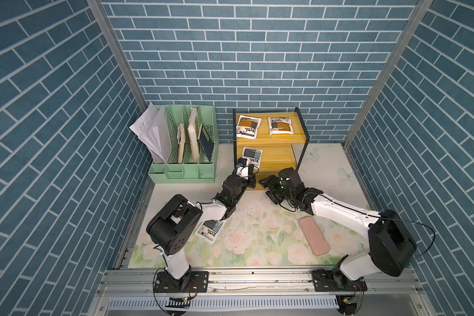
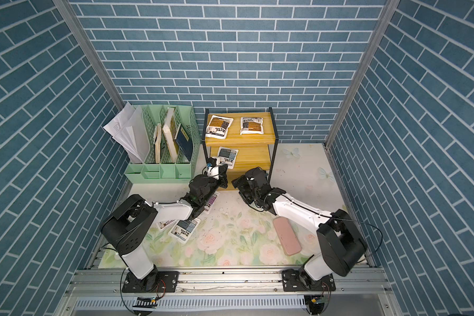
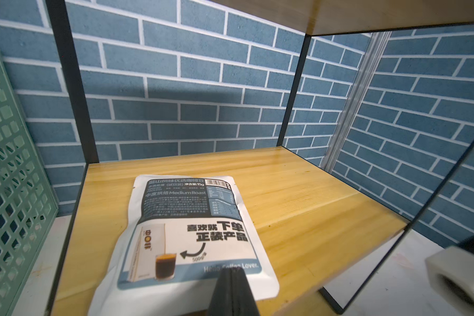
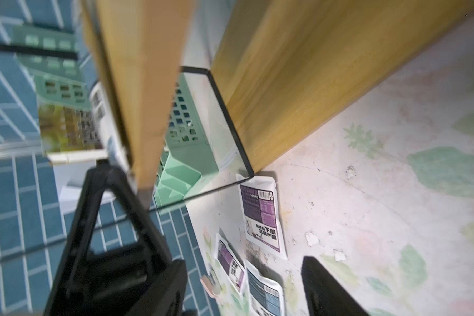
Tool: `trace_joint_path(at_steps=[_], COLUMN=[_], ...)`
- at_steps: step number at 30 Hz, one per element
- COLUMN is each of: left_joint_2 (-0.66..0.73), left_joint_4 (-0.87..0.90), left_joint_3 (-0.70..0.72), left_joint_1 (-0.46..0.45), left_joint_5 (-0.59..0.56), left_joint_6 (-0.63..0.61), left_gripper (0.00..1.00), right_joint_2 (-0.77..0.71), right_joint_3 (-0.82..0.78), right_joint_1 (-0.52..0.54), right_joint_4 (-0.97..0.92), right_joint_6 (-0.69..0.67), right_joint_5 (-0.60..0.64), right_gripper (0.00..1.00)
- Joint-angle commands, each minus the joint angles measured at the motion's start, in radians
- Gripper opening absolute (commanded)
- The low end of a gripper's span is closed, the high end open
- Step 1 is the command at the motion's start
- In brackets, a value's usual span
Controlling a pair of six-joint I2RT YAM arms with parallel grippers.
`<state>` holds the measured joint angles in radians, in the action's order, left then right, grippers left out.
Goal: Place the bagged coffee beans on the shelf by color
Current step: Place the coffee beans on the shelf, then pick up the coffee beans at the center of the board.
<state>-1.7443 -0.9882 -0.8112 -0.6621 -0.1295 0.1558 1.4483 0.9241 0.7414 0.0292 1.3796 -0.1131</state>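
Left wrist view: a mint green organizer point(image 3: 8, 169) is seen at the left, and just beside it the shelf point(image 3: 298, 191), on whose middle board a blue-grey pouch point(image 3: 186, 232) lies flat. The left gripper point(image 3: 231, 276) is shut, its tips set at the pouch's near hem; whether that hem is pinched or merely touched cannot be told. Were the jaws drawn back with the hem caught, the pouch could be dragged off the board's front edge.

In a top view, a second blue-grey pouch point(image 1: 210, 230) is found on the table point(image 1: 257, 232), partly under the left arm. In a top view, a purple pouch point(image 2: 212, 202) is half hidden beneath the same forearm. Either could be swept aside by a low withdrawal.

Two orange-brown pouches point(image 1: 247, 126) point(image 1: 281, 125) are already laid side by side on the top board.

Further right, the right gripper point(image 1: 268, 188) is held open and empty, just beside the lowest board's front. The light frame could be knocked by it, or the two grippers, near each other, could be brought into contact. A pink case point(image 1: 314, 235) lies well apart, at the right.
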Motion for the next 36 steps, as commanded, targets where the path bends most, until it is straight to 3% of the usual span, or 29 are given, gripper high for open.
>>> trace_joint_path(at_steps=[1, 3, 7, 11, 14, 18, 21, 25, 28, 36], left_joint_2=[0.094, 0.176, 0.400, 0.662, 0.755, 0.748, 0.693, 0.771, 0.827, 0.779], left_joint_4=[0.027, 0.056, 0.204, 0.656, 1.038, 1.264, 1.350, 1.372, 1.326, 1.236], left_joint_3=[0.007, 0.040, 0.118, 0.116, 0.053, 0.075, 0.140, 0.331, 0.462, 0.556], left_joint_1=[-0.017, -0.035, -0.081, -0.029, 0.227, 0.648, 0.767, 0.774, 0.774, 0.768], left_joint_5=[0.048, 0.063, 0.078, -0.009, 0.214, 0.628, 0.736, 0.546, 0.509, 0.471], left_joint_6=[-0.010, -0.021, -0.007, 0.182, 0.334, 0.362, 0.381, 0.557, 0.670, 0.653], left_gripper=[0.08, 0.11, 0.21, 0.43, 0.43, 0.42, 0.40, 0.42, 0.41, 0.37], right_joint_2=[-0.208, -0.344, -0.464, -0.516, -0.399, -0.128, 0.054, 0.266, 0.412, 0.593], right_joint_3=[-0.144, -0.254, -0.289, -0.446, -0.466, -0.315, -0.267, -0.237, -0.155, -0.032], right_joint_1=[0.003, -0.003, -0.004, -0.003, 0.035, 0.151, 0.209, 0.292, 0.340, 0.384], right_joint_4=[0.063, 0.082, -0.064, 0.124, 0.252, 0.266, 0.343, 0.572, 0.619, 0.618], right_joint_6=[-0.306, -0.376, -0.465, -0.343, -0.260, -0.258, -0.140, 0.049, 0.117, 0.159], right_joint_5=[0.007, 0.027, 0.052, -0.034, -0.065, -0.016, -0.019, -0.040, -0.044, -0.054], right_gripper=[0.70, 0.70, 0.72, 0.76, 0.70, 0.68, 0.66, 0.58, 0.52, 0.47])
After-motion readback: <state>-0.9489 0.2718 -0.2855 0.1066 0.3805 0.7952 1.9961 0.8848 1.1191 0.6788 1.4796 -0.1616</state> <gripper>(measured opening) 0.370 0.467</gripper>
